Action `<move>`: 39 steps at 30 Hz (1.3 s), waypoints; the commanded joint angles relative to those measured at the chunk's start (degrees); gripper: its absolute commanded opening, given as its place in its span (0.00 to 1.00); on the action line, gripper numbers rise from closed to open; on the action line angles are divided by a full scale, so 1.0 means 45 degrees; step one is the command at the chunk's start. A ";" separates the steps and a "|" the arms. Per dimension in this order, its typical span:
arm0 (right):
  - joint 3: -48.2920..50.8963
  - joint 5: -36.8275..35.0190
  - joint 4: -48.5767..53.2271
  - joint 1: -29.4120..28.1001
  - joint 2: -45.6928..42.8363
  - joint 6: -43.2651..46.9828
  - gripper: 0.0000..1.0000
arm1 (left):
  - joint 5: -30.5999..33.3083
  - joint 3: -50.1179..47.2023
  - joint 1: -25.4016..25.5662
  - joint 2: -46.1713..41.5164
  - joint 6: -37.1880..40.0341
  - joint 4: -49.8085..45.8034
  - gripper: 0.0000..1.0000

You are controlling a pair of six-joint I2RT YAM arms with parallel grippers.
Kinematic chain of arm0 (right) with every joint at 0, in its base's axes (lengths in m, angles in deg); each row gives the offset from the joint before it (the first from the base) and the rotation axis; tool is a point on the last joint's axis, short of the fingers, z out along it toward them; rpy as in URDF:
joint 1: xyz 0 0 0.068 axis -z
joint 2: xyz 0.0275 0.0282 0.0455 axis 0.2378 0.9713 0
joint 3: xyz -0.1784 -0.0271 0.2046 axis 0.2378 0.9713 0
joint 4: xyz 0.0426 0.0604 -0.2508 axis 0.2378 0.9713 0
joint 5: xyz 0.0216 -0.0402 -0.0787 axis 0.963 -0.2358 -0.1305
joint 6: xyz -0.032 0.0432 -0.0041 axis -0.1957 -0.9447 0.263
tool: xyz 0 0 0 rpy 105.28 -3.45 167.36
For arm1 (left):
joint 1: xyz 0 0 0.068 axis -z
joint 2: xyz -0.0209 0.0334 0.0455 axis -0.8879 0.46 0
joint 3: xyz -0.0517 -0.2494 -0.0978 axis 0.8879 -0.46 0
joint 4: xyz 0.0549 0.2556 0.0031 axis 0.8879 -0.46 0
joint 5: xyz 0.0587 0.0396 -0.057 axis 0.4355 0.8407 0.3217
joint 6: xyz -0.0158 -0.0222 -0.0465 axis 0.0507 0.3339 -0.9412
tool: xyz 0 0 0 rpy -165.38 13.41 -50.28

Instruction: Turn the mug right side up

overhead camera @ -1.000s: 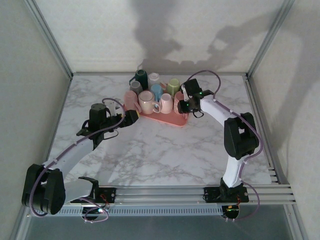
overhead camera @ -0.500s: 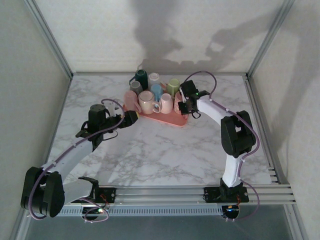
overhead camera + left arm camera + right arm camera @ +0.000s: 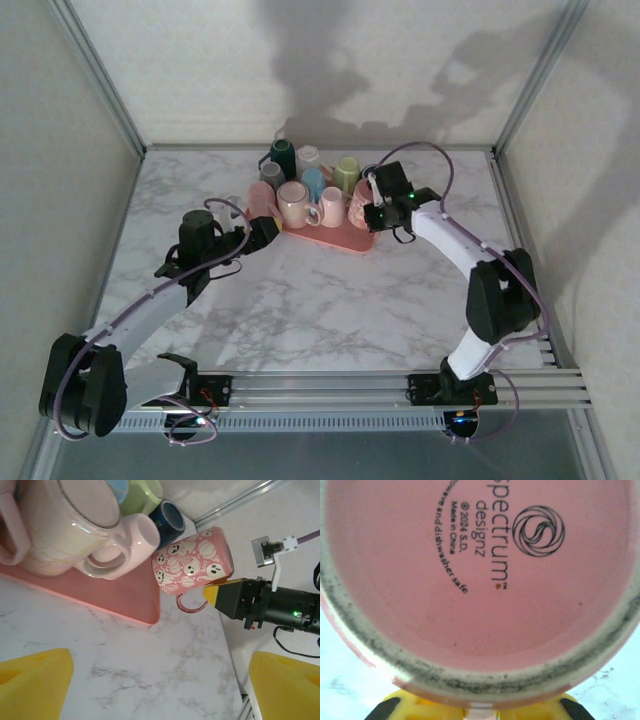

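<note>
Two arms reached toward the pink tray (image 3: 335,240) of mugs at the back of the marble table (image 3: 330,300). The right gripper (image 3: 374,212) was clamped on the handle of the pink ghost-and-pumpkin mug (image 3: 192,567), which sat tilted just off the tray's right end, mouth toward the tray and base toward the gripper (its stamped underside squarely faced the right wrist camera). The left gripper (image 3: 263,230) hung beside the tray's left end, yellow fingers (image 3: 32,685) spread wide over bare marble.

Underside of the pink mug (image 3: 485,580) reads "spectrum designz", "© 2024 S.D.", "Made in China", and, partly cut off, "and dishwasher safe".
</note>
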 commanded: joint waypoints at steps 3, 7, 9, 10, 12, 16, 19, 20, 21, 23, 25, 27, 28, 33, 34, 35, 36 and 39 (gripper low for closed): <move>0.0160 0.1478 -0.0804 -0.0062 -0.1957 -0.0966 0.00 | 0.0249 -0.0363 0.0361 -0.0344 -0.2622 0.1804 0.88; 0.0464 0.2611 -0.1189 -0.0027 -0.3026 -0.1726 0.00 | 0.0787 -0.0841 0.0897 -0.0603 -0.4183 0.3530 0.87; 0.0658 0.3483 -0.1652 0.0025 -0.3510 -0.2315 0.00 | 0.0862 -0.0863 0.1165 -0.0627 -0.4636 0.4082 0.87; 0.0751 0.3942 -0.1904 0.0050 -0.3717 -0.2658 0.00 | 0.0817 -0.0831 0.1305 -0.0590 -0.4894 0.4348 0.87; 0.0875 0.4638 -0.2429 0.0099 -0.4037 -0.3336 0.00 | 0.0783 -0.0750 0.1514 -0.0440 -0.5472 0.4668 0.84; 0.1063 0.5812 -0.3601 0.0096 -0.4461 -0.4709 0.00 | 0.0536 -0.0683 0.1947 0.0012 -0.6859 0.5768 0.79; 0.1185 0.6421 -0.4456 0.0121 -0.4627 -0.5719 0.00 | 0.0540 -0.0542 0.2291 0.0340 -0.7353 0.6195 0.79; 0.1291 0.6648 -0.4865 0.0121 -0.4680 -0.6145 0.00 | 0.0549 -0.0500 0.2436 0.0434 -0.7403 0.6288 0.79; 0.1367 0.6839 -0.5238 0.0128 -0.4708 -0.6490 0.00 | 0.0554 -0.0474 0.2519 0.0530 -0.7455 0.6445 0.79; 0.1590 0.7250 -0.6084 0.0139 -0.4782 -0.7328 0.00 | 0.0440 -0.0492 0.2678 0.0811 -0.7718 0.7107 0.79; 0.1711 0.7546 -0.6734 0.0139 -0.4796 -0.8051 0.00 | 0.0249 -0.0488 0.2820 0.1120 -0.8148 0.7946 0.79; 0.1807 0.7804 -0.7283 0.0142 -0.4756 -0.8646 0.00 | 0.0189 -0.0455 0.2986 0.1369 -0.8610 0.8734 0.79; 0.1851 0.7955 -0.7575 0.0140 -0.4724 -0.8949 0.00 | 0.0199 -0.0425 0.3065 0.1501 -0.8856 0.9129 0.77; 0.2105 0.8311 -0.8642 0.0129 -0.4596 -1.0054 0.00 | 0.0377 0.0046 0.3442 0.1990 -0.9280 0.9713 0.76; 0.2192 0.8381 -0.8901 0.0133 -0.4573 -1.0292 0.00 | 0.0467 0.0074 0.3484 0.2046 -0.9376 0.9830 0.75; 0.2292 0.8488 -0.9201 0.0133 -0.4525 -1.0513 0.00 | 0.0534 0.0037 0.3514 0.2101 -0.9550 1.0019 0.74; 0.2382 0.8535 -0.9411 0.0141 -0.4518 -1.0689 0.00 | 0.0633 0.0026 0.3531 0.2158 -0.9767 1.0168 0.73; 0.2630 0.8669 -0.9891 0.0125 -0.4526 -1.1011 0.00 | 0.0970 -0.0037 0.3540 0.2387 -1.0546 1.0674 0.67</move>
